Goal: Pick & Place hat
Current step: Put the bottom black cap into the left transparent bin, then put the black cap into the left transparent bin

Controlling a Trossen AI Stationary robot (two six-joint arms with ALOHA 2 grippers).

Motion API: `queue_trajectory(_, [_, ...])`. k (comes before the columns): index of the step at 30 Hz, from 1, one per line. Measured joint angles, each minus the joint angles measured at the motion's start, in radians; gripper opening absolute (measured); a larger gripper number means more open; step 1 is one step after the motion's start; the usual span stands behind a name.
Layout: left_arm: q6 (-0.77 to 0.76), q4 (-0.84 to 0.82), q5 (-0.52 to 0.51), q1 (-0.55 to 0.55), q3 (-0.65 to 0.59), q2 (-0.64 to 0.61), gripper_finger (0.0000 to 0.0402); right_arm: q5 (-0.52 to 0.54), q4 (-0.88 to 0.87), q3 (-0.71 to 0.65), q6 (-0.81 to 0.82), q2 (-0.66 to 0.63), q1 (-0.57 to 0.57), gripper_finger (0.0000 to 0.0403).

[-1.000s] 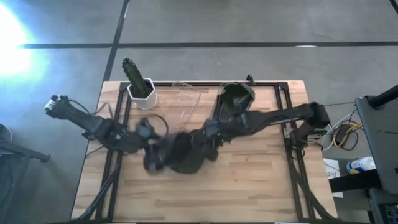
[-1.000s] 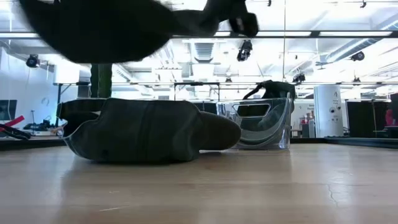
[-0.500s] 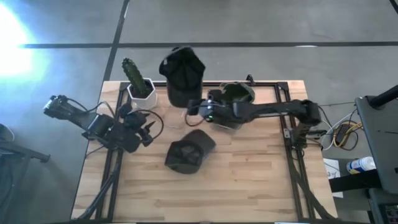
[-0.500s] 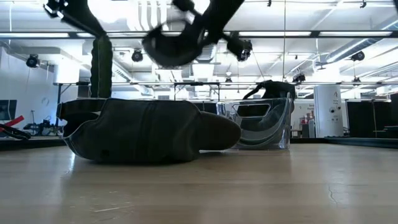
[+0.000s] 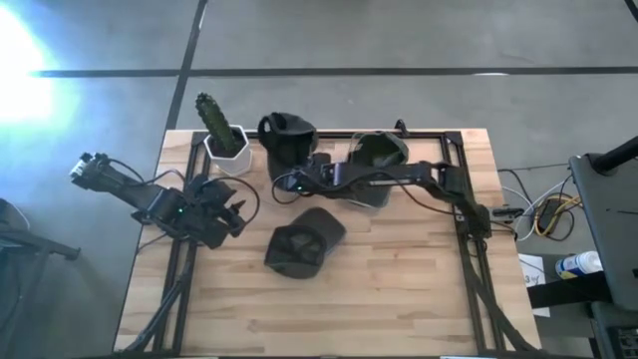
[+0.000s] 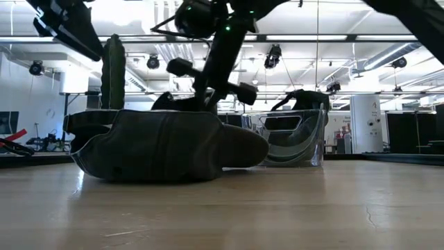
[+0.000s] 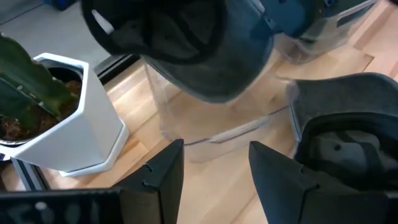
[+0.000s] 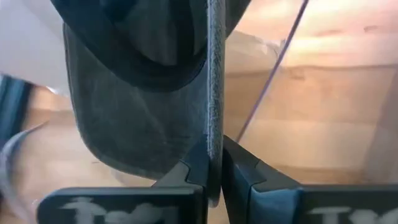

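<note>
Right gripper [image 5: 296,177] is clamped on the brim of a dark hat [image 5: 287,140], which hangs over the clear bin [image 7: 205,121] near the table's back edge, just beside the potted cactus [image 5: 220,130]. I'd lower it squarely inside the bin walls before letting go. My right wrist view shows the brim pinched edge-on; the high view doesn't. Left gripper [image 5: 231,214] waits with fingers apart near a second hat [image 5: 302,242] lying mid-table.
</note>
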Motion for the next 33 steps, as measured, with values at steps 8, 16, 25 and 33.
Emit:
queue_trajectory(8, [-0.006, 0.010, 0.002, 0.000, -0.061, 0.004, 0.0174, -0.157, -0.152, 0.213, -0.043, 0.108, 0.000, 0.0067])
queue_trajectory(16, [-0.091, 0.159, 0.097, 0.000, -0.213, 0.004, 0.0174, -0.433, -0.179, 0.265, -0.219, 0.132, 0.005, 0.0098])
queue_trajectory(25, [-0.112, 0.304, 0.009, 0.002, -0.307, 0.004, 0.0174, -0.535, -0.313, 0.320, -0.495, 0.077, 0.017, 0.0102])
queue_trajectory(33, [-0.121, 0.302, -0.167, 0.027, -0.325, 0.010, 0.0174, -0.382, -0.312, 0.320, -0.549, -0.029, 0.046, 0.0095])
